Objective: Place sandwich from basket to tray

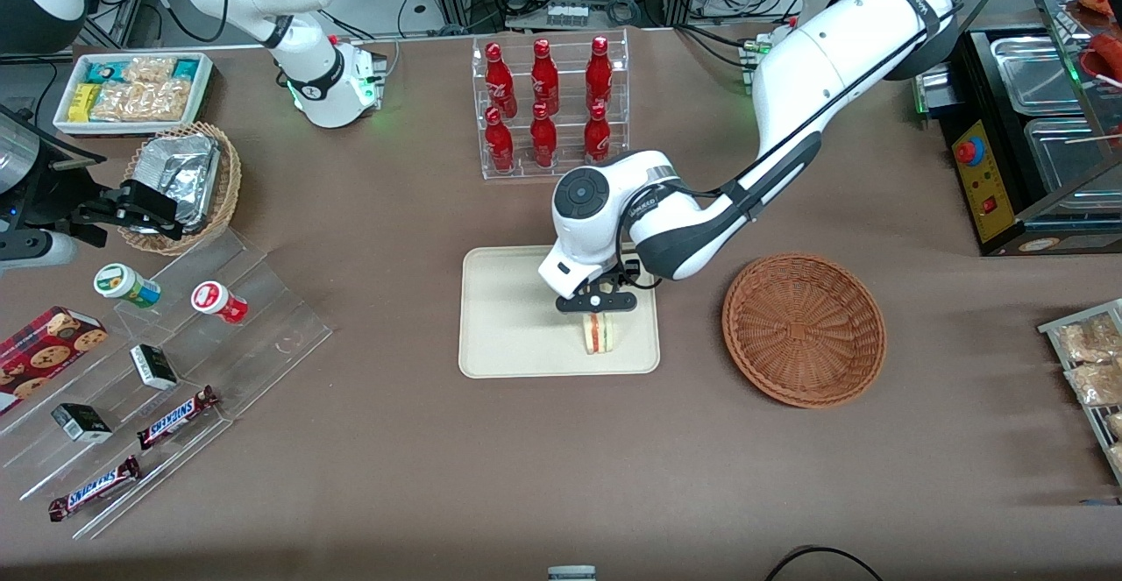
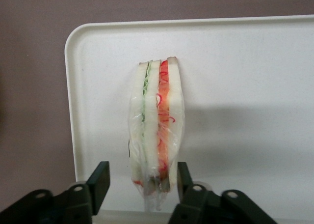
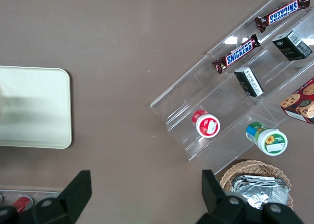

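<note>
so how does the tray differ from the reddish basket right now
The tray is flat, cream-white and rectangular with rounded corners; the basket is round, reddish-brown woven wicker with sloping sides. The tray holds the sandwich, standing on edge, with the open gripper just above it; the basket holds nothing. Both rest on the brown table, side by side.

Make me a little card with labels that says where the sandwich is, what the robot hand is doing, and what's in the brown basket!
sandwich: triangular white-bread sandwich with red and green filling, standing on edge on the tray
tray: flat cream rectangular tray, beside the basket
hand: left arm's black hand over the tray, open, one finger on each side of the sandwich, a gap showing at one finger
basket: round reddish-brown wicker basket, nothing in it
task: sandwich already on tray
</note>
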You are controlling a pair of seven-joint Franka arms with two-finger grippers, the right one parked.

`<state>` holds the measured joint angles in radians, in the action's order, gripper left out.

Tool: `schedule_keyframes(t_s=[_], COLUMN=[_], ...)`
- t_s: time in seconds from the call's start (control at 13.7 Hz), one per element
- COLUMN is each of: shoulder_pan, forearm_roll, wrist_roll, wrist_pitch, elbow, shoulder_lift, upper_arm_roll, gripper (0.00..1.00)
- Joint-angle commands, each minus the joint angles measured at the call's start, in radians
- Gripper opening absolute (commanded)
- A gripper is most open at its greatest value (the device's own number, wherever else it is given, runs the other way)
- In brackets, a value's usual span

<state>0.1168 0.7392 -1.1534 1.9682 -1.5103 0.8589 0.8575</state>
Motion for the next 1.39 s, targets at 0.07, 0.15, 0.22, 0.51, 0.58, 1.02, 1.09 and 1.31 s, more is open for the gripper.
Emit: schedule_keyframes(t_s=[0.07,0.15,0.22,0.51,0.58,1.02,1.09,1.31], shoulder_pan=[0.003,-0.002,-0.003,-0.005,-0.005,-0.006,-0.006,-0.005], forearm_roll=[0.009,0.009,0.011,0.011,0.011,-0.235,-0.315,-0.500], wrist_roll=[-0.028,-0.057,-0.095,-0.103,-0.100,0.041,0.107,0.332], wrist_pitch=[-0.017,-0.017,-0.019,-0.084,-0.098,-0.175,-0.184,-0.274], elbow=[0.029,0.030,0.032,0.070,0.085,0.110,0.110,0.110], shoulder_lift=[0.006,0.002,-0.006,-0.043,-0.055,-0.297,-0.348,-0.472], upper_arm_roll=[0.006,0.006,0.008,0.011,0.012,-0.096,-0.139,-0.280], gripper=[0.99,0.99,0.99,0.99,0.99,0.99,0.99,0.99])
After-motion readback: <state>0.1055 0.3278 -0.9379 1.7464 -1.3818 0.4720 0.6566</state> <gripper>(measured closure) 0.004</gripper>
